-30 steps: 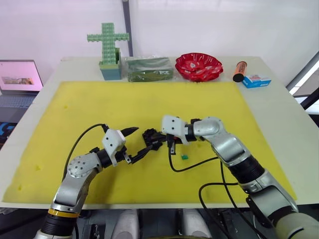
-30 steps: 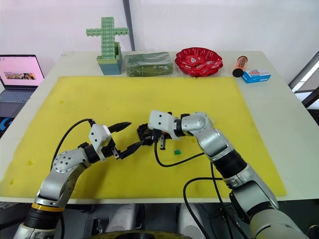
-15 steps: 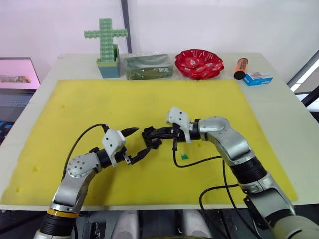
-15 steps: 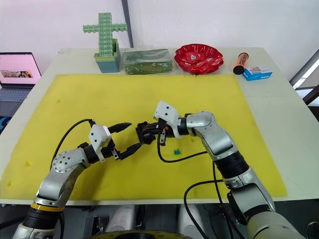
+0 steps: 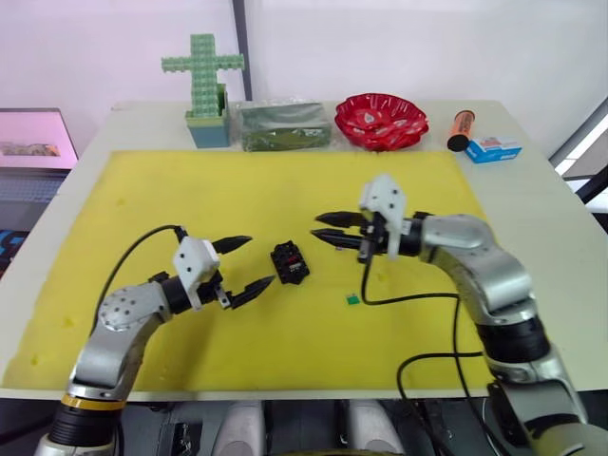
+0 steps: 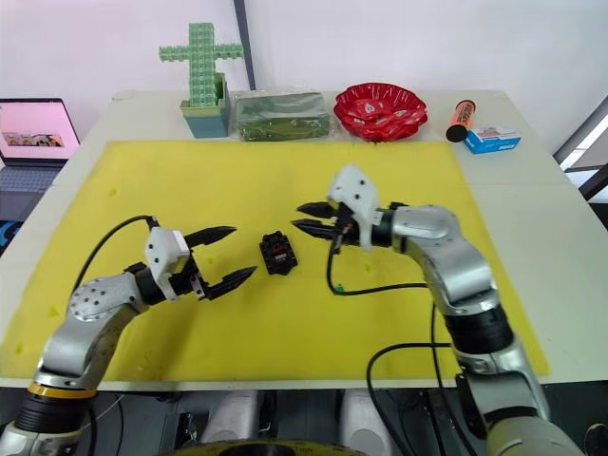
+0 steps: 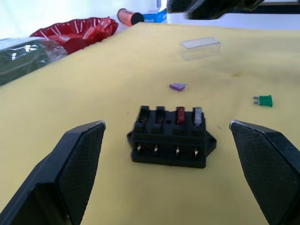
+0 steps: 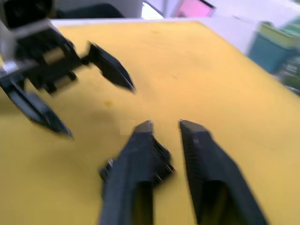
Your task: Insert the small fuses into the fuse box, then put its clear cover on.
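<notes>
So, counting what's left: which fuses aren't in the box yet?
The green fuse and purple fuse lie loose on the mat; red and grey sit in the fuse box.

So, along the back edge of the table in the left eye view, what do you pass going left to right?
Green brick cross → clear-wrapped green package → red bowl → orange tube → small blue box.

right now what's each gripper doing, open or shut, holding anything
Left gripper: open, empty, beside the fuse box.
Right gripper: open, empty, lifted clear of the fuse box.
</notes>
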